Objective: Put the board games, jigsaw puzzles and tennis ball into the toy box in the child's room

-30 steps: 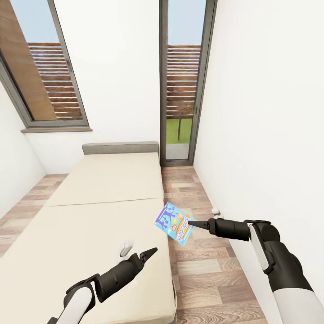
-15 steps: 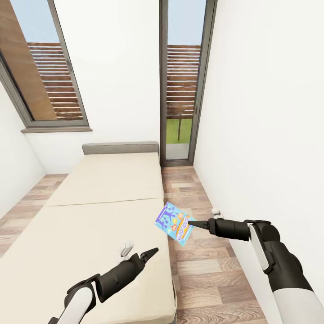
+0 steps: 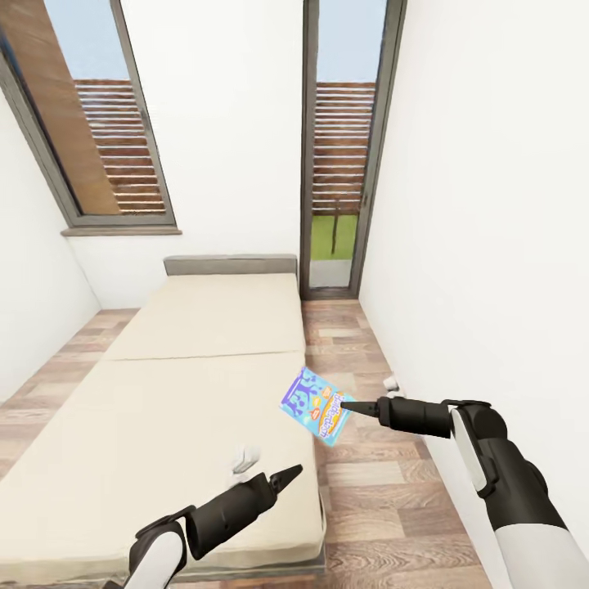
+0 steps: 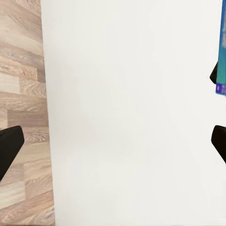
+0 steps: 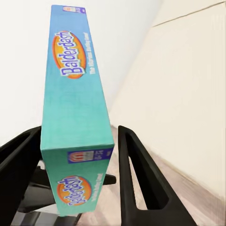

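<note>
Risk sits with the small blue Balderdash board game box (image 3: 315,405), pinched only at its edge by the right gripper (image 3: 348,406) beside the beige-mattressed bed (image 3: 188,368); a jolt could twist it free. Left gripper (image 3: 288,474) hangs spread, empty.

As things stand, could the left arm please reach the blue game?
Probably yes: the blue game hangs in the right gripper just off the bed, with open air between it and the left gripper.

bed (image 3: 188,384): matt beige cloth | floor (image 3: 384,499): smooth wood planks | board game (image 3: 316,405): glossy card
</note>
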